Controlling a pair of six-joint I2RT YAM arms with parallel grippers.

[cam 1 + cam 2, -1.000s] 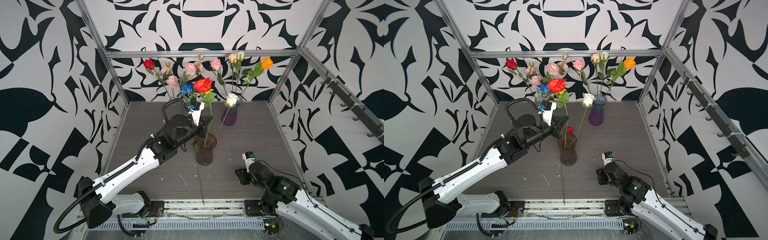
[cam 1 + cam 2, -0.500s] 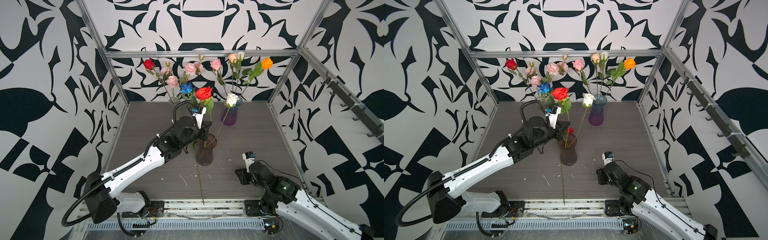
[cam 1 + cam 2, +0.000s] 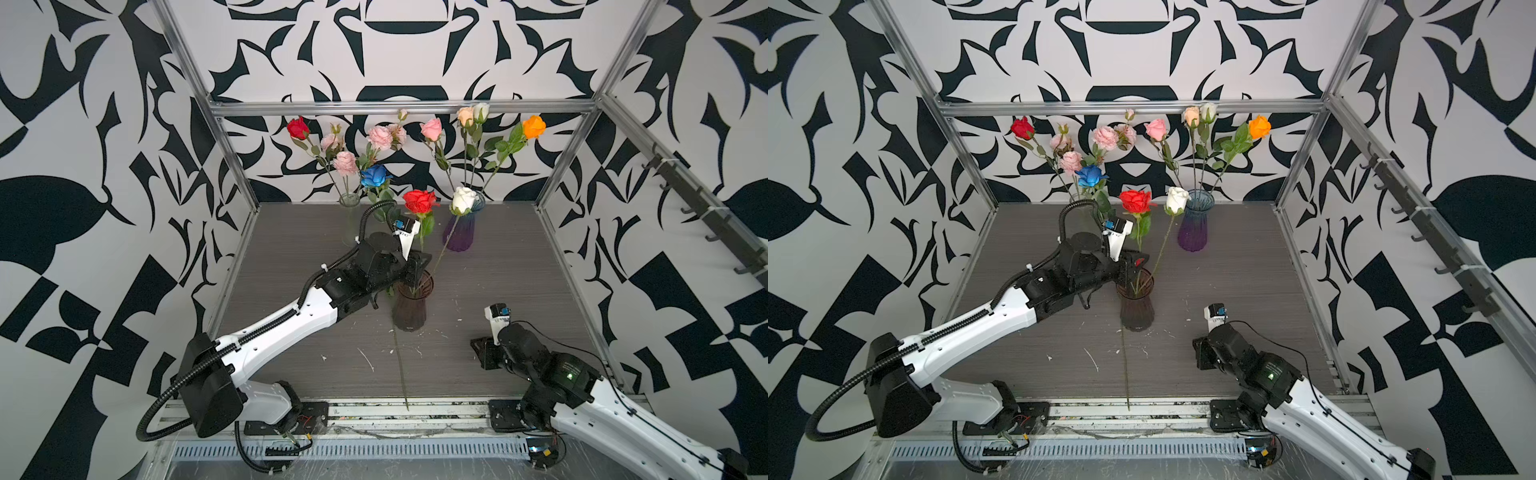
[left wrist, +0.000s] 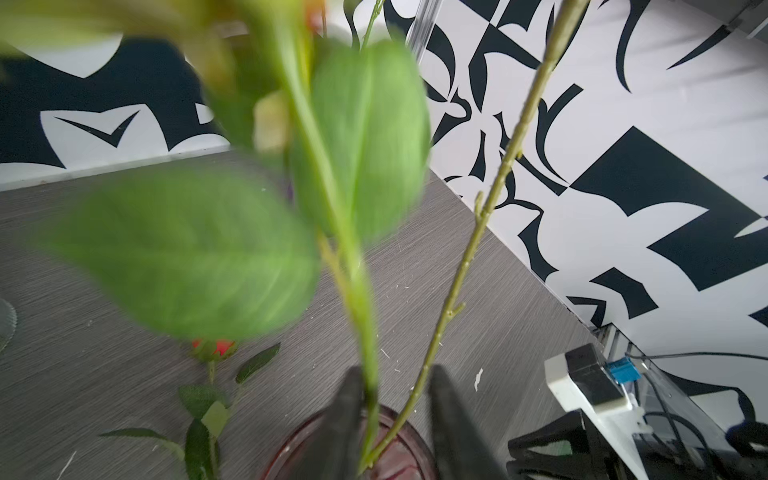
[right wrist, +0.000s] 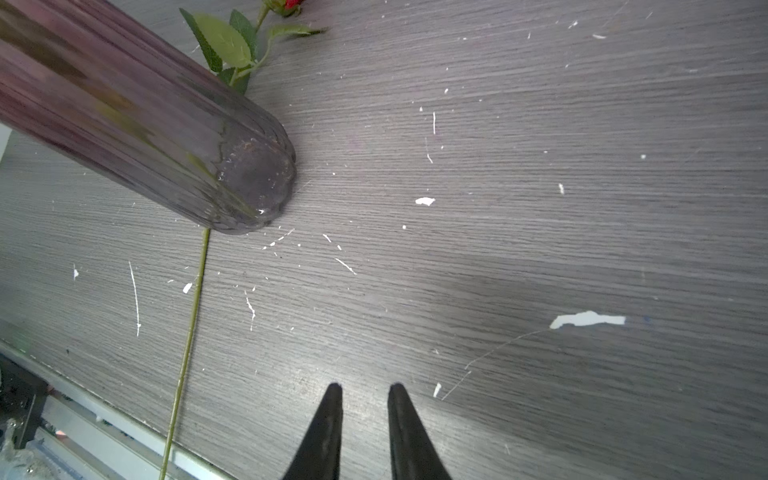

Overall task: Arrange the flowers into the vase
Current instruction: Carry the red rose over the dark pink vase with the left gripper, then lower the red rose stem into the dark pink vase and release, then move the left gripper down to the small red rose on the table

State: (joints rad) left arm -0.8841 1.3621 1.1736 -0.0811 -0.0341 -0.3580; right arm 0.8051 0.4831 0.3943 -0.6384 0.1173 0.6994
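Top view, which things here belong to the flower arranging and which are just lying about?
Job: dark vase, red rose, white rose, loose stem lying flat, left gripper, filled purple vase and clear vase.
Lying about: white flecks, hook rail, idle right gripper.

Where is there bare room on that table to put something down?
The widest bare patch of table lies between the purple vase, the right wall and the right arm. Smaller ones: back left, between the clear vase and the left wall; in front, either side of the loose stem. Crowded around the dark vase, where the left arm reaches.
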